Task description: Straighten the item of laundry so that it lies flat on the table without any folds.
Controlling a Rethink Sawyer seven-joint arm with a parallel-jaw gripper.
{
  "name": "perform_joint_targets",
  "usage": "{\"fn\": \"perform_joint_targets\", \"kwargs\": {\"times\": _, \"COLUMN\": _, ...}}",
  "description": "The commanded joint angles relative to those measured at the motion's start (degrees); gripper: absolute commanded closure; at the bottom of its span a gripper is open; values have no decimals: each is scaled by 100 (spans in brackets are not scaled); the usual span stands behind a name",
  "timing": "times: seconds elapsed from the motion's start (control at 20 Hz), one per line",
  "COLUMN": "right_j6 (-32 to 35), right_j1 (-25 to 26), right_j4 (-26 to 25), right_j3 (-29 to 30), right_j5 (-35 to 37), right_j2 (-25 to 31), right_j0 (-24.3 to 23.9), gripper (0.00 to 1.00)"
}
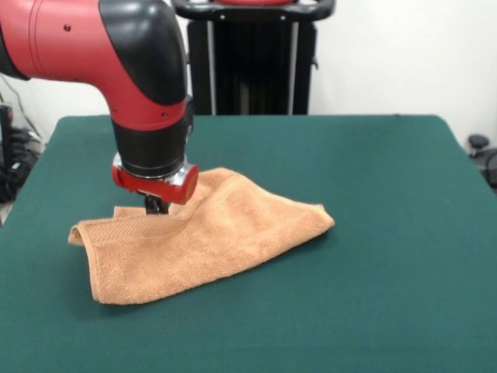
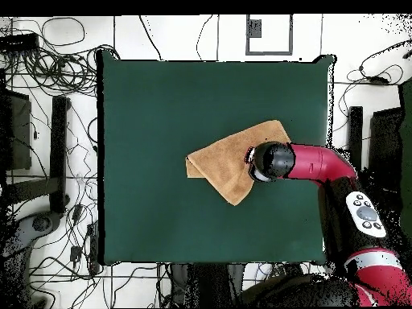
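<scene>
Claw: the gripper [image 1: 157, 205] is showing only as a dark tip under the red ring of the arm [image 1: 101, 47], left of centre in the front view. It is reaching down to the towel [image 1: 210, 233] at its upper left part, and the cloth is rising toward it there. The claw is pressed together, pinching the cloth. In the overhead view the black wrist is hiding the gripper completely.

Arm: it is coming in from the upper left of the front view and bending straight down. In the overhead view it is stretching from the lower right toward the centre, and its end is sitting over the right part of the towel [image 2: 229, 165].

Towel: orange-tan terry cloth, lying a little left of centre in the front view and near the centre of the overhead view, slightly to the right. It is not lying flat; it is looking doubled over, with a ridge running through the middle and one corner pointing to the right. A woven band is showing along the left edge.

Surface: the table [image 1: 388, 311] is wearing a dark green cloth and is spreading much wider than the towel on all sides.

Room: a white wall and the black pedestal [image 1: 252, 62] are standing behind the table. In the overhead view many cables [image 2: 56, 64] are lying on the light floor at the left.
</scene>
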Motion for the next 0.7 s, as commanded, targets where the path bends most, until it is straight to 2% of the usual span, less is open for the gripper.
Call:
{"fn": "perform_joint_targets", "kwargs": {"times": 0.05, "right_j6": -397, "right_j1": 308, "right_j4": 109, "right_j3": 177, "right_j5": -144, "right_j2": 630, "right_j0": 223, "gripper": 100}}
{"fn": "perform_joint_targets", "kwargs": {"times": 0.5, "right_j6": -555, "right_j1": -105, "right_j4": 413, "right_j3": 440, "right_j5": 287, "right_j2": 843, "right_j0": 124, "gripper": 100}}
{"fn": "perform_joint_targets", "kwargs": {"times": 0.7, "right_j6": -623, "right_j1": -98, "right_j4": 460, "right_j3": 489, "right_j5": 136, "right_j2": 987, "right_j0": 52, "gripper": 100}}
